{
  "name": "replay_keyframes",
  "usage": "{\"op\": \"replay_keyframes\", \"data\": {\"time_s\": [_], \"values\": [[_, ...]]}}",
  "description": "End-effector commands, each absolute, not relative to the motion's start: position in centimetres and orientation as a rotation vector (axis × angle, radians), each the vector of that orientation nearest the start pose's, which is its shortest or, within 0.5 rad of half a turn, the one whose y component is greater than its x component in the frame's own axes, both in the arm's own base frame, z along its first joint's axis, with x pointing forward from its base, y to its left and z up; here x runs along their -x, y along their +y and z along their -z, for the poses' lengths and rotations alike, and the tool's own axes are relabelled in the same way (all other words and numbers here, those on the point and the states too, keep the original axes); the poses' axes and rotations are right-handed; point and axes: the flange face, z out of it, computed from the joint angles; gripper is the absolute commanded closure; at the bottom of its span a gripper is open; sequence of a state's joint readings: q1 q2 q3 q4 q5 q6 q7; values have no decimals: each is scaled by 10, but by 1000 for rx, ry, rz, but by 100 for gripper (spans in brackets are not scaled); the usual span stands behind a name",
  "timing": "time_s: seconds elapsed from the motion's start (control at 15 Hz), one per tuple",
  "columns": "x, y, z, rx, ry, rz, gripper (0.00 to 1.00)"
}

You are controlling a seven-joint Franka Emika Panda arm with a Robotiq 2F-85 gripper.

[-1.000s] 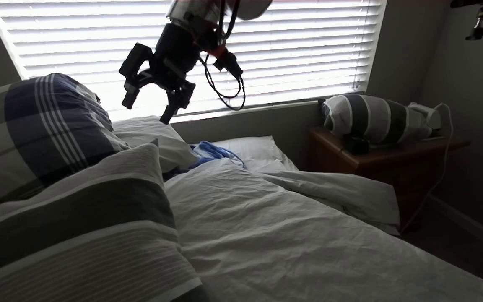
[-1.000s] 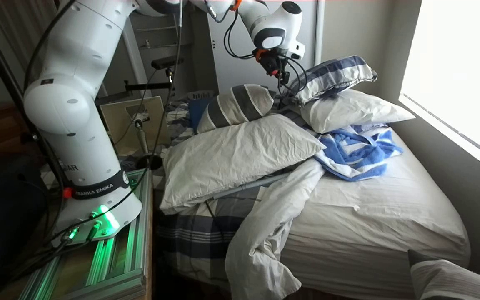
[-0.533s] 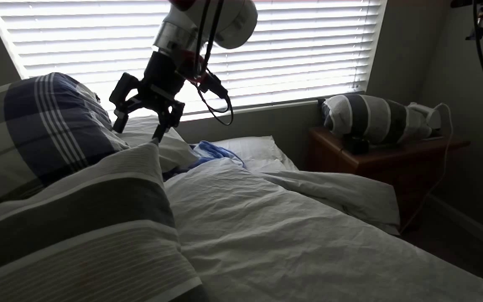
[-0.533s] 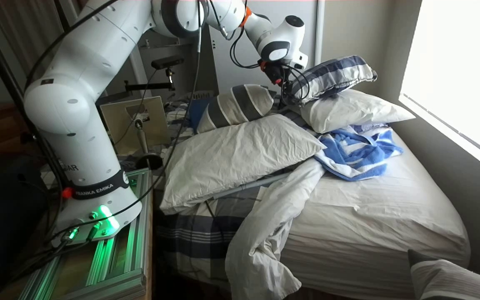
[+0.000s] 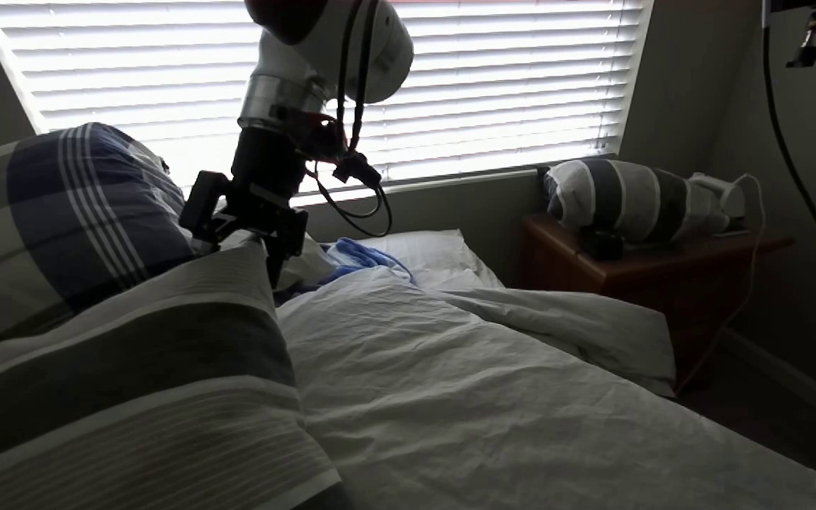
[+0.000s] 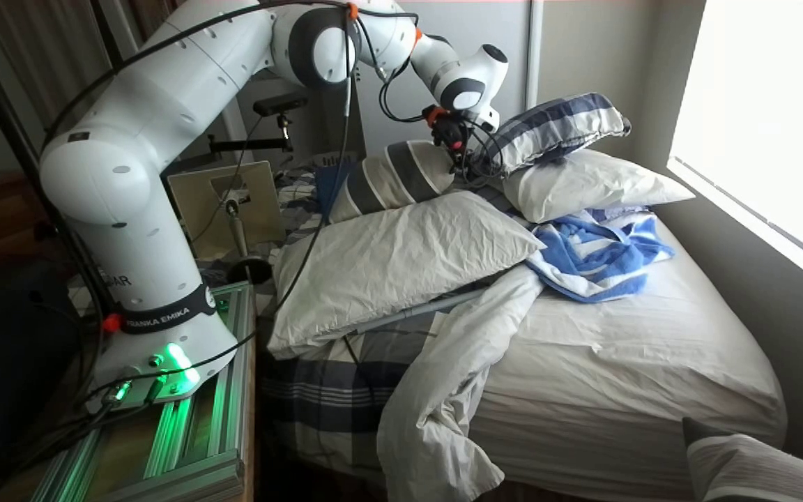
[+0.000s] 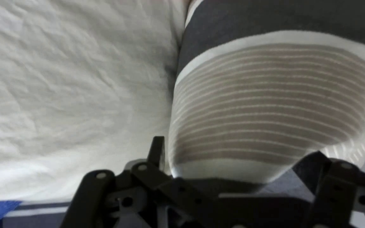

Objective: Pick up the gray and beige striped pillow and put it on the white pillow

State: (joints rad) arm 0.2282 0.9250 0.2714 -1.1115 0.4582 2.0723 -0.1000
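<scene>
Your black gripper (image 7: 237, 150) stands wide apart around one end of the puffy gray-and-beige striped cloth pillow (image 7: 268, 104), beside the rumpled white cloth pillow (image 7: 81, 101).

The bed (image 6: 638, 362) carries pillows (image 6: 401, 268) and a towel (image 6: 600, 254).

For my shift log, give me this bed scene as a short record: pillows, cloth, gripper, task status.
striped pillow: beside white pillow, not on it
plaid pillow: resting on another white pillow
cloth: blue and white, rumpled on the bed
gripper: open, straddling one end of striped pillow
finger contact: cannot tell
task status: placement not yet done
</scene>
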Motion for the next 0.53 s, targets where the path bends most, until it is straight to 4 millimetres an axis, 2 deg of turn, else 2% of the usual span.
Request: {"op": "replay_keyframes", "data": {"time_s": [0.0,0.13,0.47], "values": [[-703,337,-274,2450,-419,-231,25],[-702,339,-277,2430,-447,-272,34],[-702,346,-299,2405,-482,-273,69]]}}
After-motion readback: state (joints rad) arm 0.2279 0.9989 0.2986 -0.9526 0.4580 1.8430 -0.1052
